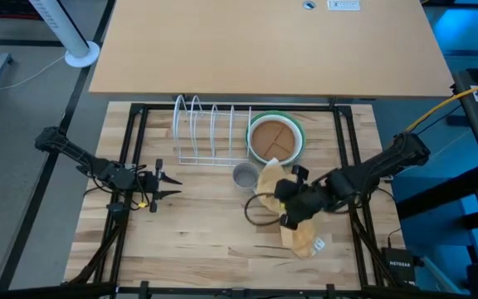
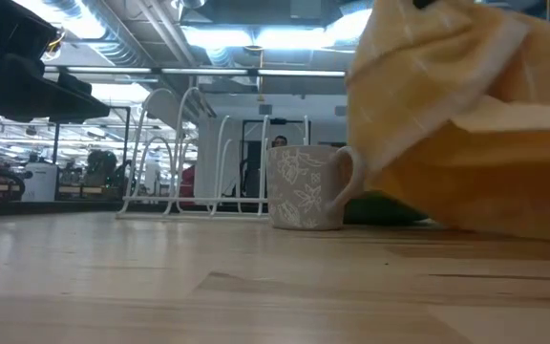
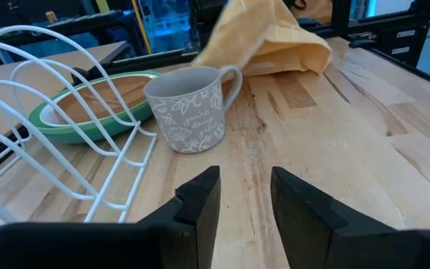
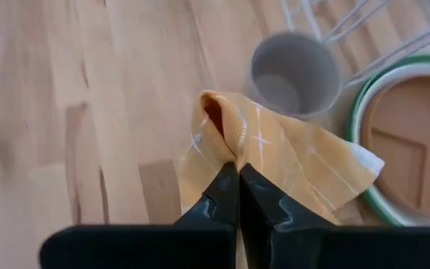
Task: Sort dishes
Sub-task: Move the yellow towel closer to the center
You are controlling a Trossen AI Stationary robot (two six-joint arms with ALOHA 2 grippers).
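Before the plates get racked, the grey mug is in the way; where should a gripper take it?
Grip the grey mug by its rim wall, from above: it stands upright, mouth open. The handle faces the yellow cloth, so pinch the clearer side away from it.

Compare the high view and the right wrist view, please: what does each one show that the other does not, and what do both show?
Only the high view shows the left gripper, open and waiting left of the white wire rack, and a dark cable loop on the right gripper's wrist.

Only the right wrist view shows how the right gripper is shut on a fold of the yellow checked cloth.

Both show the grey mug, the brown wooden plate lying in the green plate, and the cloth.
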